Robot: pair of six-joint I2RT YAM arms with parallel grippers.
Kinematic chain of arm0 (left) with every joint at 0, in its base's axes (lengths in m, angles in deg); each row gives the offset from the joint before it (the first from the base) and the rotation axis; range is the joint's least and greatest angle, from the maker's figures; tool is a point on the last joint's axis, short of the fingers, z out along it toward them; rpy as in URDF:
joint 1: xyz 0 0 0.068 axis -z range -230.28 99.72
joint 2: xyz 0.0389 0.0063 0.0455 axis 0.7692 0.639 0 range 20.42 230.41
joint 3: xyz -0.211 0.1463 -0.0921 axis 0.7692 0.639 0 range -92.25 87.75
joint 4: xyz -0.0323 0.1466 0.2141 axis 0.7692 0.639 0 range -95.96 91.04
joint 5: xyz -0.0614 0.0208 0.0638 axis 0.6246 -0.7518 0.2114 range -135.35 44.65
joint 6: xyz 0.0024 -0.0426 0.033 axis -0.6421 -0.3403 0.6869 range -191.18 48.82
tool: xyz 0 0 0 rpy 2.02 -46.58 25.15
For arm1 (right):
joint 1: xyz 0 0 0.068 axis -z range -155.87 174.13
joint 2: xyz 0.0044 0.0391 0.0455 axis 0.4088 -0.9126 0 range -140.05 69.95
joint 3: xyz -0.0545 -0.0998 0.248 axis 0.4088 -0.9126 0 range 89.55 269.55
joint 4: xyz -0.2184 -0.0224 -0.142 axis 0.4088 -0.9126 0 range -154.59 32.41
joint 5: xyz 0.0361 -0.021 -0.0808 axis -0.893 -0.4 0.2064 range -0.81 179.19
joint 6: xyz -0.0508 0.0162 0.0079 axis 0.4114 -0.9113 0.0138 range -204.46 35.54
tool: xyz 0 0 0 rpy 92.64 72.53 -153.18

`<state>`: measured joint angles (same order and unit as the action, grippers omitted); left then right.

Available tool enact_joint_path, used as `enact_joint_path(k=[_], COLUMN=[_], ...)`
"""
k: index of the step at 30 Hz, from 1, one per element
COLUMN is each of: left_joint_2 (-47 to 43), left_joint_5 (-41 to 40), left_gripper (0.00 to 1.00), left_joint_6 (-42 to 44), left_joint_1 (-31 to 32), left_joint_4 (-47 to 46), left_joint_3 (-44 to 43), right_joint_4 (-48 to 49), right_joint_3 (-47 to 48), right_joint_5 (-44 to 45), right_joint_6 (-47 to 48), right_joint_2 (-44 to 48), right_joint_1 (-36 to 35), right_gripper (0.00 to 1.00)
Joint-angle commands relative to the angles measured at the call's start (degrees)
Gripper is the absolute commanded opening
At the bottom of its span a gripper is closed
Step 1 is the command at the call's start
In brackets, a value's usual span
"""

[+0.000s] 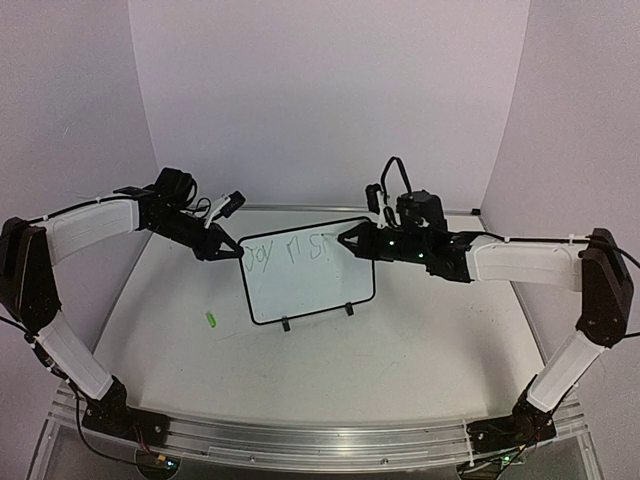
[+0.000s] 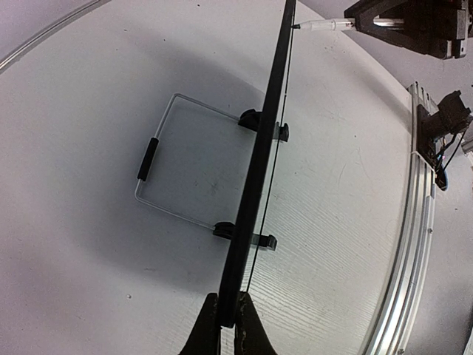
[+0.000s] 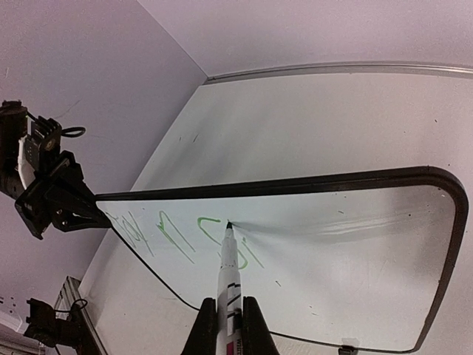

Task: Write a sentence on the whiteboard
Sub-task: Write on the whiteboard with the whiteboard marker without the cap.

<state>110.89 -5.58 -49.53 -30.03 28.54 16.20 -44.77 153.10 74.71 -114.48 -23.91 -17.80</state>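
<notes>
The whiteboard point(image 1: 310, 290) stands upright on two black feet mid-table. My left gripper point(image 1: 237, 252) is shut on its upper left corner, and in the left wrist view the black frame point(image 2: 259, 170) runs edge-on between the fingers of the left gripper point(image 2: 228, 319). My right gripper point(image 3: 230, 325) is shut on a white marker point(image 3: 230, 270), whose green tip touches the board face. The sentence point(image 3: 177, 235) is a few green words along the top line, also visible as writing point(image 1: 290, 248) from above. The whiteboard point(image 3: 347, 251) is blank to the right of the tip.
A small green marker cap point(image 1: 211, 320) lies on the table left of the board. A wire stand point(image 2: 159, 159) props the board from behind. Purple walls enclose the table on three sides, and an aluminium rail point(image 1: 300, 440) runs along the near edge.
</notes>
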Motion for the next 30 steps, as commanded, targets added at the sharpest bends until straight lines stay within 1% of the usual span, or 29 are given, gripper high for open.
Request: enact_joint_path(k=[1,13,21,30], left_joint_2=[-0.2,-0.1,-0.2,-0.1], left_joint_5=[-6.7,-6.6,-6.5,-6.6], left_gripper=[0.00,0.00,0.00,0.00], left_joint_6=[2.8,2.8,2.8,2.8], left_joint_1=[0.0,0.1,0.1,0.1], left_joint_4=[-0.4,-0.5,-0.5,-0.5], left_joint_3=[-0.5,-0.4,-0.4,-0.3], right_joint_4=[1.7,1.6,1.7,1.6], right_joint_3=[2.2,1.7,2.0,-0.3], right_joint_5=[1.7,3.8,2.1,1.0], right_joint_6=[0.5,0.2,0.6,0.7], right_joint_2=[-0.7,-1.1,-1.0,2.8], right_joint_1=[-0.3,-0.3,-0.3,-0.3], right_gripper=[0.00,0.00,0.00,0.00])
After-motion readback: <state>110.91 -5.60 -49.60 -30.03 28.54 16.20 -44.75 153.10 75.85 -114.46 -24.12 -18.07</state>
